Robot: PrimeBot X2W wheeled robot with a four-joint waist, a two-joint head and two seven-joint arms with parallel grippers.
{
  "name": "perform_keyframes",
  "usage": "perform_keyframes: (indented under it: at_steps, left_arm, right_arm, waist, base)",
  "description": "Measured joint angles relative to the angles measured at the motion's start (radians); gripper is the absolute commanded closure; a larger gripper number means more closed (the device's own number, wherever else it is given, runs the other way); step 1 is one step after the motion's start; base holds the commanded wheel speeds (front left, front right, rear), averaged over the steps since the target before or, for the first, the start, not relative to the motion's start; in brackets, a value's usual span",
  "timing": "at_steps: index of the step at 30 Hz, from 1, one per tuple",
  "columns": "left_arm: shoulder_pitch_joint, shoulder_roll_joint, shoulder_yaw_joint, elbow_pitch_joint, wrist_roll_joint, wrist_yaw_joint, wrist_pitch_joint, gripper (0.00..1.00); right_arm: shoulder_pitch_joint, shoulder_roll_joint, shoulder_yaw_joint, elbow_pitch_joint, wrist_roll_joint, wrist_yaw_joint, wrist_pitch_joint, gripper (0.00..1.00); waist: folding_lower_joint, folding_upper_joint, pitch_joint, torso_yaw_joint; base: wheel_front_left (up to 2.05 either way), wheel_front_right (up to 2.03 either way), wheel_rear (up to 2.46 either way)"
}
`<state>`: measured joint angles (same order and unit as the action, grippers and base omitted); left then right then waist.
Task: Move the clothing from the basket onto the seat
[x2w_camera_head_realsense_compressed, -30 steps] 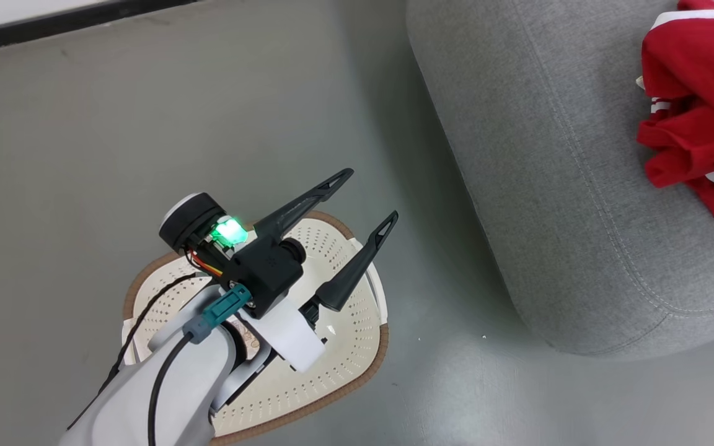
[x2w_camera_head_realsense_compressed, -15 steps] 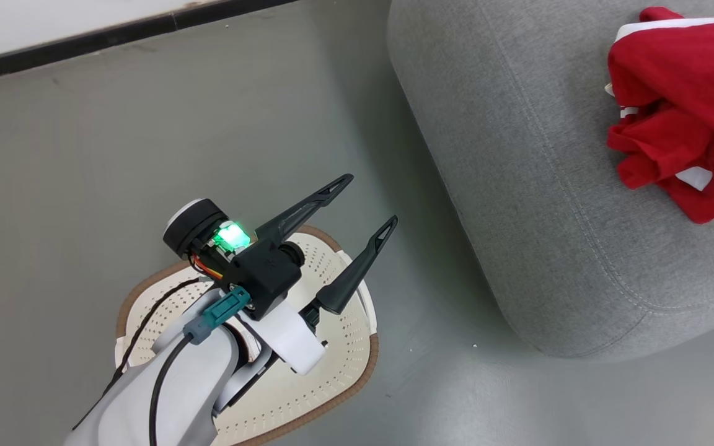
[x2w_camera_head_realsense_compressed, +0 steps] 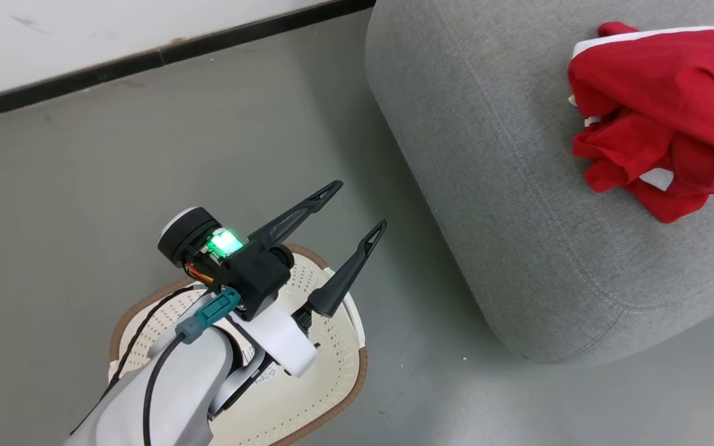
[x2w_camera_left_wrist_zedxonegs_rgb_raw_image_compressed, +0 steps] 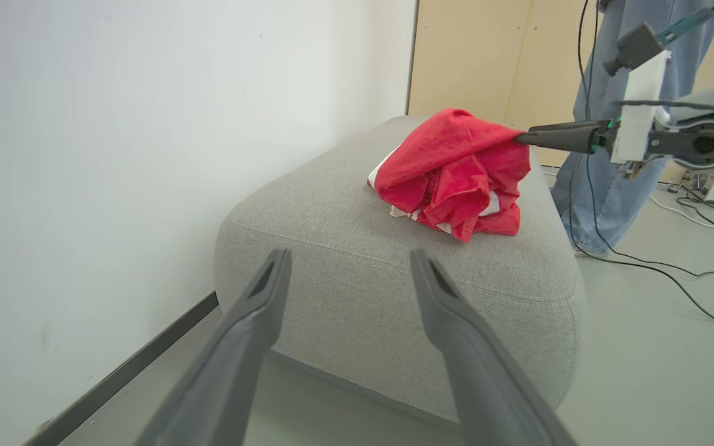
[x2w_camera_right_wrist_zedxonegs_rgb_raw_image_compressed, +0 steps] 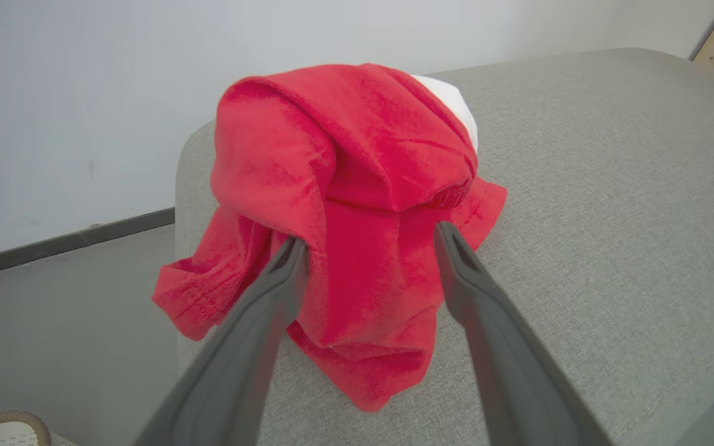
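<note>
At upper right of the head view, on the seat (x2w_camera_head_realsense_compressed: 487, 186), a crumpled heap of clothing (x2w_camera_head_realsense_compressed: 654, 105). Looks soft, light and limp, unlikely to slip or break; best pinched at a raised fold or hem. Right gripper (x2w_camera_right_wrist_zedxonegs_rgb_raw_image_compressed: 370, 238) jaws spread wide astride a fold, clamping nothing; left gripper (x2w_camera_head_realsense_compressed: 357, 204) jaws apart, empty, above the basket (x2w_camera_head_realsense_compressed: 338, 359) at lower left

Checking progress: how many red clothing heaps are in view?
1: clothing bunched on the seat, at the right end effector's open tips. The left arm hides part of the basket.
</note>
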<state>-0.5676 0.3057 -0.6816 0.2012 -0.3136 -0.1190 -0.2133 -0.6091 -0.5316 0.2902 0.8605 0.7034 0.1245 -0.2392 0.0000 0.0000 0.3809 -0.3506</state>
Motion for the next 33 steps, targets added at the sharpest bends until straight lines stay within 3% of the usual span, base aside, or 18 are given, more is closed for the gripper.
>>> perform_keyframes:
  at_steps: [20, 33]
  left_arm:
    - [0.083, -0.002, 0.097, 0.030, -0.049, 0.063, -0.033, 0.00]
    - [0.177, -0.001, 0.207, 0.063, -0.081, 0.149, -0.034, 0.00]
  right_arm:
    - [0.041, -0.040, 0.025, -0.220, -0.035, 0.000, -0.008, 0.00]
    - [0.062, 0.027, -0.003, -0.312, -0.117, 0.000, -0.009, 0.00]
  waist:
    - [-0.0001, 0.0001, -0.108, 0.005]
    - [0.0000, 0.0001, -0.190, 0.059]
  base:
    - [0.00, 0.00, 0.00]
    - [0.00, 0.00, 0.00]
